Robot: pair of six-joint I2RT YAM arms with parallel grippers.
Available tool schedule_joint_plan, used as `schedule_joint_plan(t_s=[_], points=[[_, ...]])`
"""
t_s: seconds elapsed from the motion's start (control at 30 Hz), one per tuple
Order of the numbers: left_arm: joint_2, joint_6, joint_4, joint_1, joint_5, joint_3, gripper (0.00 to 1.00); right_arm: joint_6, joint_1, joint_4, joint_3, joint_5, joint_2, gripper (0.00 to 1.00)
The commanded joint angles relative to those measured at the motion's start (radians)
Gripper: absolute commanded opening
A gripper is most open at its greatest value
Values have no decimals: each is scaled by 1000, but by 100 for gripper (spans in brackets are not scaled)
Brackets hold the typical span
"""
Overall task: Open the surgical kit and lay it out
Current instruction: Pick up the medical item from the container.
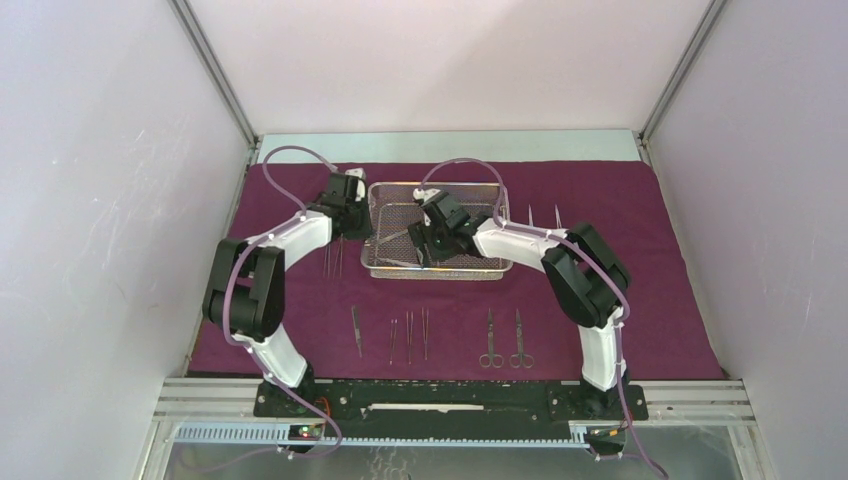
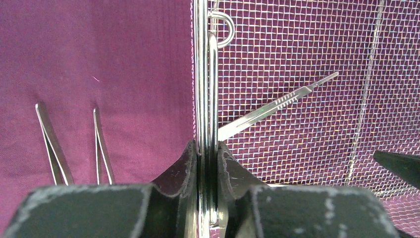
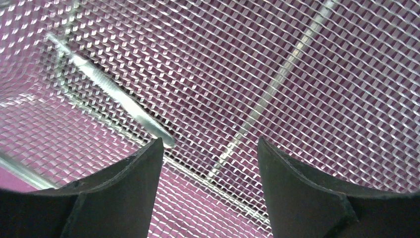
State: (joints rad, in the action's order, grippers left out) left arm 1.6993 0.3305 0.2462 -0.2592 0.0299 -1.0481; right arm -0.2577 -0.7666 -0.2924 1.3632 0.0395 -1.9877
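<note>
The maroon cloth (image 1: 660,300) lies spread flat over the table. On it, at the back middle, stands the silver wire-mesh tray (image 1: 436,186). My left gripper (image 1: 352,225) is shut on the tray's left rim (image 2: 203,74), which runs upright between its pads (image 2: 207,148). My right gripper (image 1: 425,245) hangs open inside the tray, just above the mesh floor (image 3: 297,74), with nothing between its jaws (image 3: 209,144). Two slim flat steel instruments lie in the tray; the rounded end (image 3: 114,94) of one lies by my right gripper's left finger.
Steel instruments lie in a row near the cloth's front: one slim piece (image 1: 357,330), tweezers (image 1: 409,335) and two ring-handled scissors (image 1: 505,340). Two tweezers (image 2: 49,144) lie just left of the tray, and two pointed pieces (image 1: 543,215) lie to its right.
</note>
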Motion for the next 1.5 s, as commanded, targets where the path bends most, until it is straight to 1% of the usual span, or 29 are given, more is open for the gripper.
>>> schedule_joint_plan(t_s=[0.0,0.1,0.27,0.5,0.67,0.83,0.93,1.03,1.1,1.13,1.23,1.47], points=[[15,9,3,-2,73,-63,11,131,-15,35,39,-141,23,78],[22,10,6,0,75,-66,10,171,-24,7,94,-175,-14,75],[23,12,12,0,74,-67,9,238,-46,-49,168,-177,-71,74],[23,17,27,2,68,-71,9,274,-52,-131,241,-175,-152,70],[26,17,43,2,62,-80,8,317,-66,-202,303,-139,-212,69],[32,18,58,3,58,-88,8,347,-76,-238,329,-115,-247,69],[33,18,64,6,56,-90,8,360,-82,-265,347,-75,-268,68],[33,18,66,9,56,-92,8,353,-83,-279,357,-42,-281,67],[32,16,71,11,56,-94,8,341,-78,-279,355,-40,-280,63],[32,15,73,12,55,-95,7,328,-73,-277,352,-12,-278,62],[32,12,78,14,53,-95,7,284,-48,-269,341,-11,-264,58],[37,8,85,16,50,-100,7,224,24,-228,269,-23,-192,57]])
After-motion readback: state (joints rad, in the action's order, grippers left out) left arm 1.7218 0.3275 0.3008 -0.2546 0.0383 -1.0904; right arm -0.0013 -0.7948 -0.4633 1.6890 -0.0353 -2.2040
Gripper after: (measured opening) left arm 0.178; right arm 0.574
